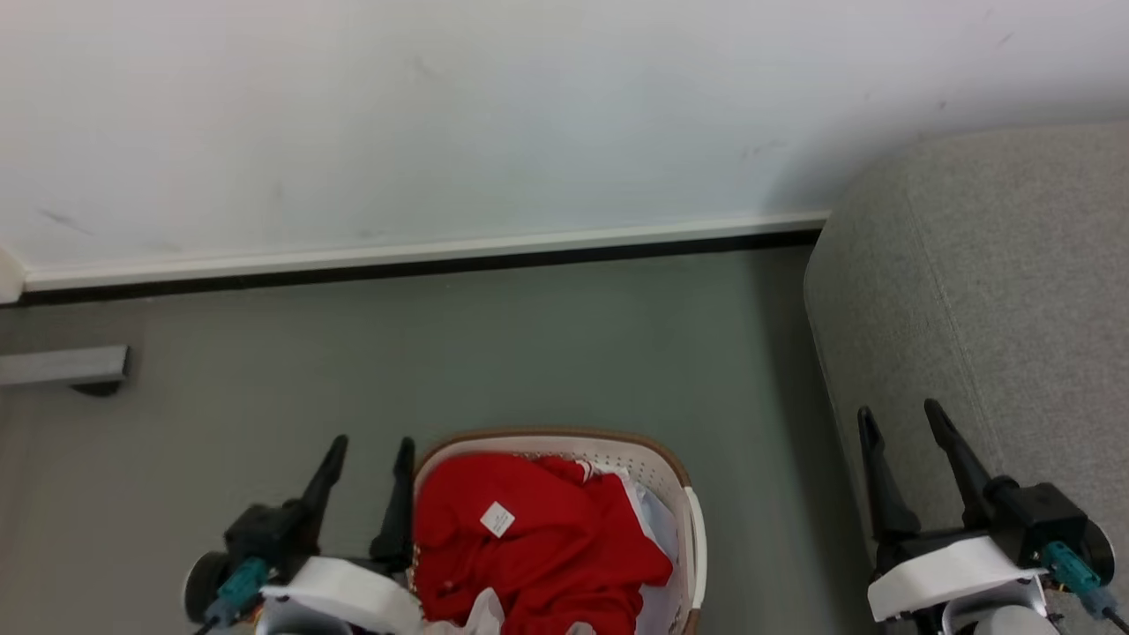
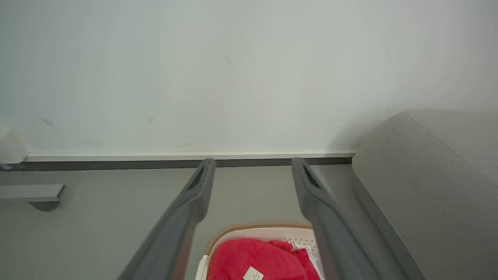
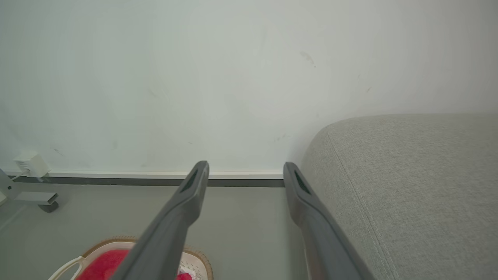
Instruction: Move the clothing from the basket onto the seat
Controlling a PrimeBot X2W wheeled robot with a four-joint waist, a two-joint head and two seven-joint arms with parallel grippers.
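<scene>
Bright red clothing (image 1: 538, 538) with a small white label lies heaped in the cream-white basket (image 1: 692, 520), which stands on the floor at the bottom centre of the head view. The same red clothing (image 2: 256, 258) and the basket (image 2: 272, 232) show between the fingers in the left wrist view, and the basket (image 3: 200, 260) sits low in the right wrist view. The grey seat (image 1: 988, 291) rises at the right. My left gripper (image 1: 370, 450) hangs open just left of the basket, holding nothing. My right gripper (image 1: 904, 419) is open and empty at the seat's left edge.
A white wall with a pale skirting board (image 1: 423, 254) runs across the back. A grey metal foot (image 1: 66, 366) juts in at the far left, and a white plug (image 3: 29, 163) sits on the wall above it. Grey floor (image 1: 494, 353) lies between the basket and the wall.
</scene>
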